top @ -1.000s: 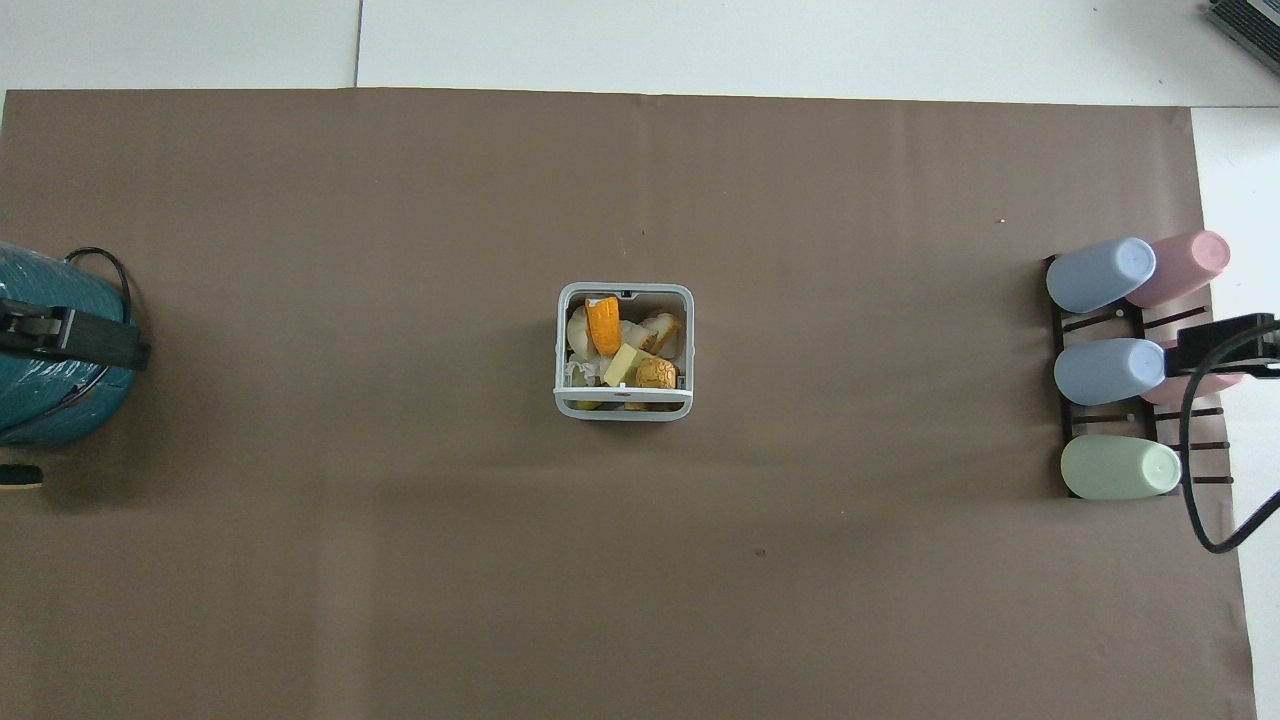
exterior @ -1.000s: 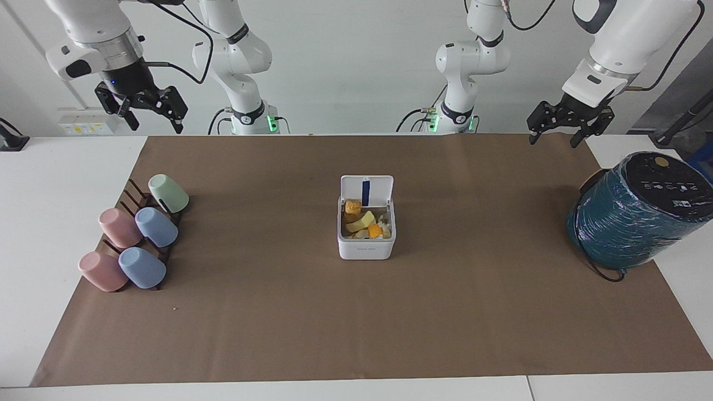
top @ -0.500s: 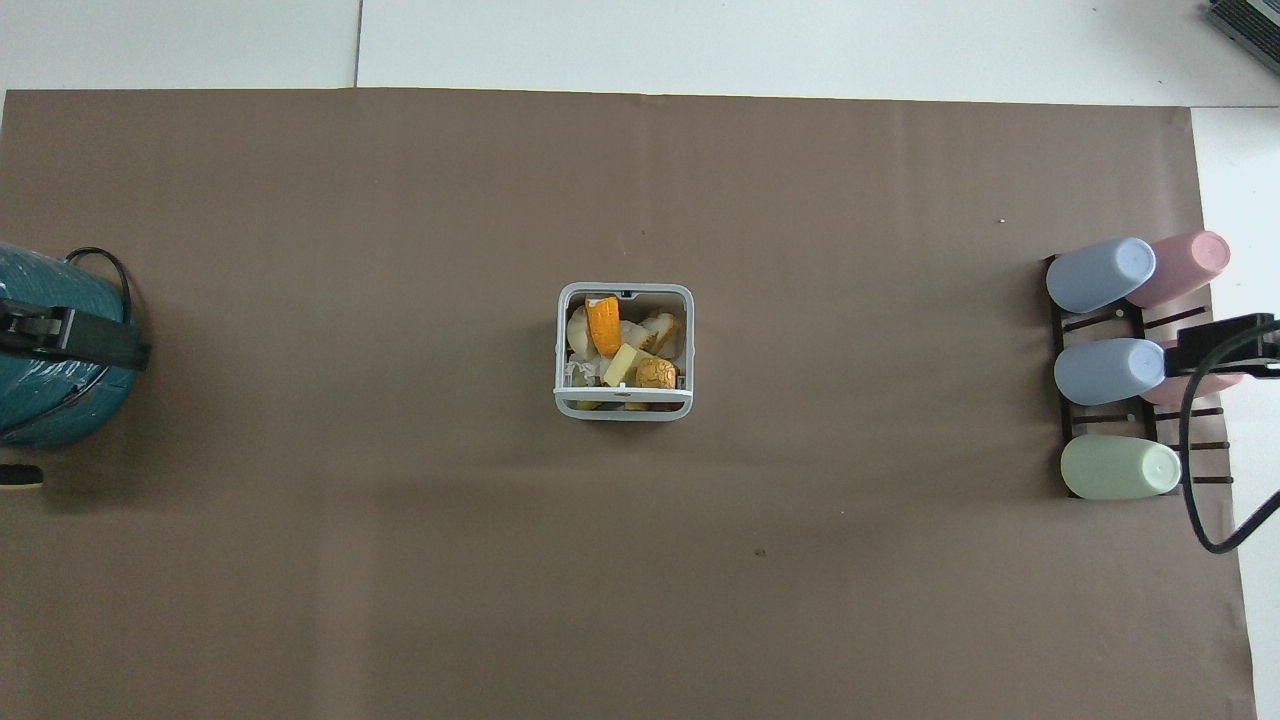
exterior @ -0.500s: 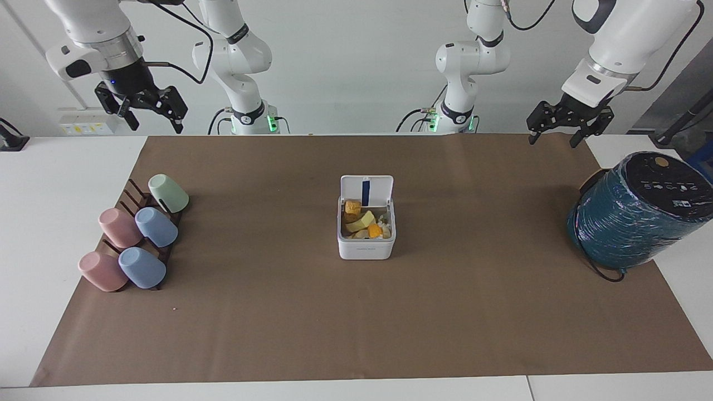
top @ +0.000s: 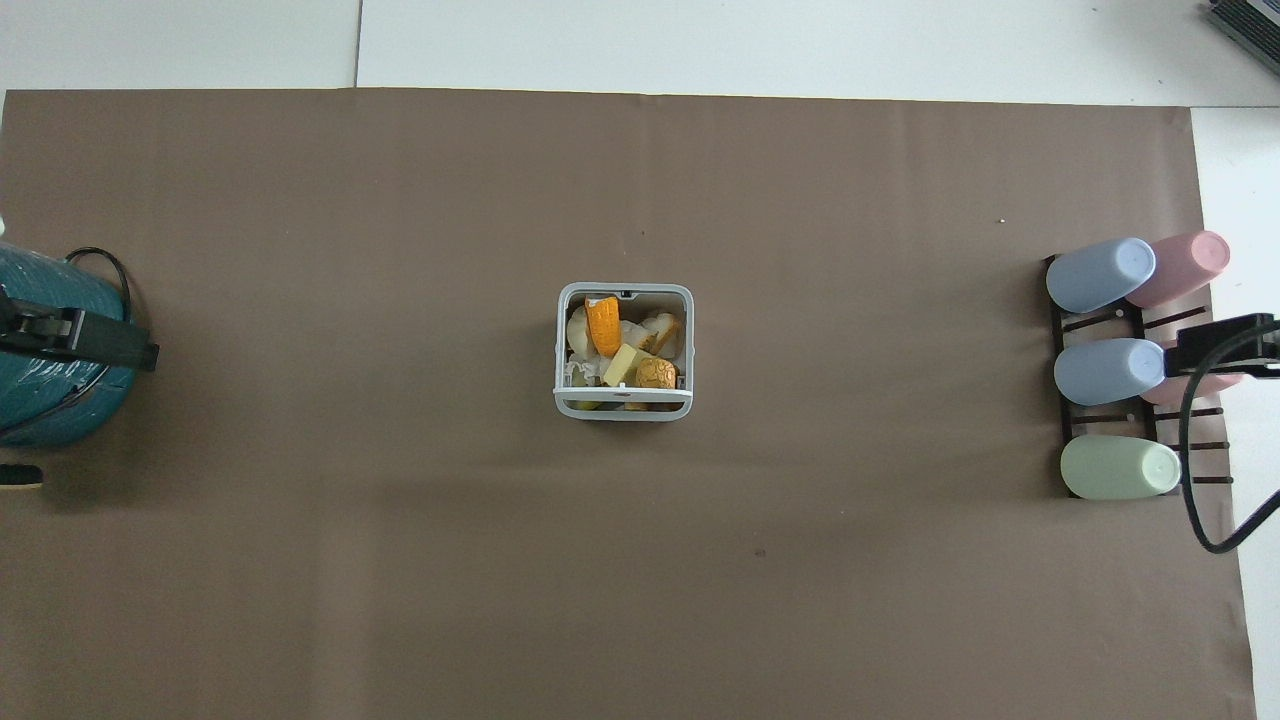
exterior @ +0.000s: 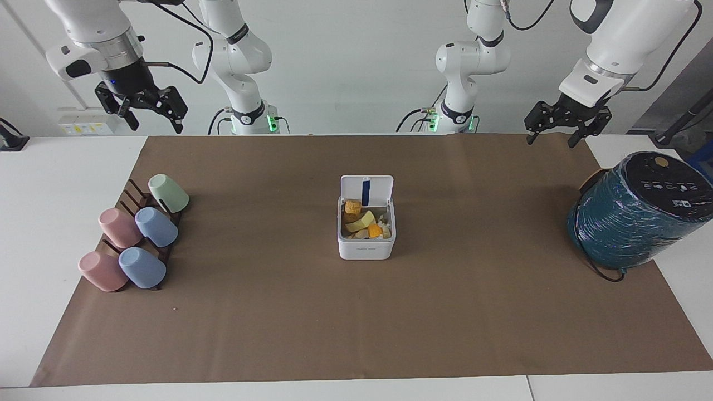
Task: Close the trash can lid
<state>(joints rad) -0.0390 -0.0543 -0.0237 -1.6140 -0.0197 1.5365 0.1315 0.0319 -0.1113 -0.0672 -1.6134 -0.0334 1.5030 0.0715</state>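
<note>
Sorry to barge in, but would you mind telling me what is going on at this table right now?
Nothing is being handled yet. The trash can sits mid-table with its lid standing open on the edge nearest the robots, food scraps inside. The left gripper hangs open near the teal cylinder; the right gripper hangs open up at the end with the cup rack.

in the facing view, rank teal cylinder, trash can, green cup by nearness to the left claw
From the left claw:
1. Teal cylinder, at the left arm's end.
2. Trash can, mid-table.
3. Green cup, at the right arm's end.
</note>
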